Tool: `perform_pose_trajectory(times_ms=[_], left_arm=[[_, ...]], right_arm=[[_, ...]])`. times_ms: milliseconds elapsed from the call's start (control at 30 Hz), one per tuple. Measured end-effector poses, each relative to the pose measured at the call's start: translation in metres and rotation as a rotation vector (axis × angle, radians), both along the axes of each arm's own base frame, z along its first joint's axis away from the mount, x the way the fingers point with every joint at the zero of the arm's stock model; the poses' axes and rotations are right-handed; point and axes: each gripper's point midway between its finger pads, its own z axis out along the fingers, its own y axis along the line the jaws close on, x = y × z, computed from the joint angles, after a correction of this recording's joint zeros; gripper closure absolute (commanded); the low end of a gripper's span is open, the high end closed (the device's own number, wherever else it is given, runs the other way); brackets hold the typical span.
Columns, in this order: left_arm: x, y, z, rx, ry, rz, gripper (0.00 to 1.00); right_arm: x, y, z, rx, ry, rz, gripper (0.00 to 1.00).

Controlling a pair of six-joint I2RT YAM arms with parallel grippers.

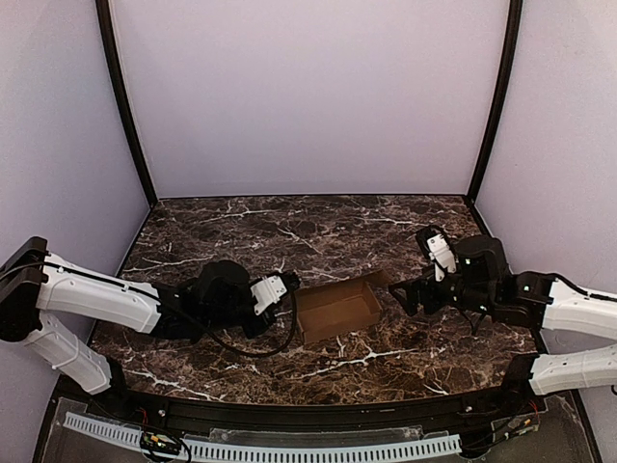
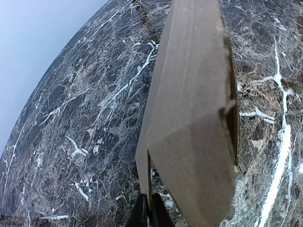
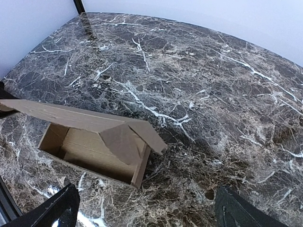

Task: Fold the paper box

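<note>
One dark marble table carries the whole job. At its centre, between the two arms, lies the paper box — partly formed, walls up, top open. A long flap is raised along one side, and a small end tab leans inward at the end nearest the right arm.

The left gripper is pressed together on the thin cardboard edge at the box's left end. In the left wrist view the panel runs straight into the closed tips. The right gripper is spread wide and holds nothing. It sits just beside the box's right end, apart from it.

Probable faults:
1. Dragging. The box looks light and the marble smooth, so a pull from the left arm may slide it instead of folding it.
2. Creasing or tearing. The pinch holds a single sheet edge — a twist there may buckle it.
3. Mis-tucking. A push from the right gripper may fold the end tab outside the wall.
</note>
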Motion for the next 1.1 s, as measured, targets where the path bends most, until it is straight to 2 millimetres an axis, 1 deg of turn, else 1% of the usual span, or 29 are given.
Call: perform_pose_trajectory(times_ms=[167, 300, 400, 467, 633, 700, 767, 867, 933, 1033, 1100], left_arm=[[0.0, -0.003, 0.004, -0.008, -0.013, -0.007, 0.99], [-0.002, -0.004, 0.003, -0.004, -0.011, -0.015, 0.99], [-0.003, -0.003, 0.003, -0.001, -0.007, -0.017, 0.99], [-0.004, -0.001, 0.005, 0.002, -0.004, -0.017, 0.99], [-0.008, 0.006, 0.009, 0.005, 0.015, -0.006, 0.99], [-0.01, 0.008, 0.009, 0.006, 0.024, 0.0, 0.99], [-0.011, 0.01, 0.011, 0.002, 0.03, 0.006, 0.99], [-0.012, 0.012, 0.014, -0.004, 0.037, 0.015, 0.99], [-0.013, 0.014, 0.015, -0.01, 0.043, 0.02, 0.99], [-0.015, 0.017, 0.016, -0.017, 0.05, 0.028, 0.99], [-0.016, 0.02, 0.016, -0.02, 0.054, 0.032, 0.99]], right_arm=[[0.0, -0.004, -0.005, -0.009, 0.006, -0.017, 0.01], [0.0, -0.006, -0.008, -0.027, -0.001, -0.009, 0.02], [0.0, -0.005, -0.01, -0.056, -0.013, 0.025, 0.05], [-0.003, -0.001, -0.012, -0.077, -0.021, 0.07, 0.09], [-0.013, 0.011, -0.017, -0.105, -0.026, 0.197, 0.18], [-0.013, 0.014, -0.026, -0.139, -0.02, 0.226, 0.2], [-0.013, 0.016, -0.037, -0.18, -0.004, 0.256, 0.26], [-0.016, 0.021, -0.05, -0.222, 0.015, 0.31, 0.3], [-0.015, 0.023, -0.052, -0.237, 0.005, 0.334, 0.33], [-0.014, 0.028, -0.047, -0.241, -0.038, 0.365, 0.36], [-0.012, 0.033, -0.042, -0.232, -0.072, 0.386, 0.43]])
